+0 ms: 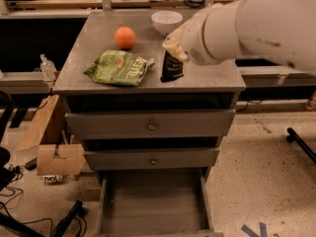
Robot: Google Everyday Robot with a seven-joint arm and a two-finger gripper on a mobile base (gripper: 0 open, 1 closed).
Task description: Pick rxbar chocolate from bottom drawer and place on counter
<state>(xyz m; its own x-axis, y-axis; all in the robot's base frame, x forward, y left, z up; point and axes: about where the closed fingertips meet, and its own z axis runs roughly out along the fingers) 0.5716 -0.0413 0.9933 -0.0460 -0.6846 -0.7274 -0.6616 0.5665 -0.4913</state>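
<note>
My gripper (174, 51) is above the counter (207, 75), right of its middle, and is shut on the rxbar chocolate (172, 67). The bar is a small black wrapper that hangs down from the gripper, its lower end well above the counter surface. The big white arm comes in from the upper right and hides the counter's back right part. The bottom drawer (153, 204) is pulled out below, and its grey floor shows nothing on it.
A crinkled green chip bag (118, 67) lies left of the bar on the counter. An orange (125, 37) and a white bowl (166, 21) sit behind it. The two upper drawers (150, 125) are closed. Cardboard boxes (54, 159) stand on the floor at the left.
</note>
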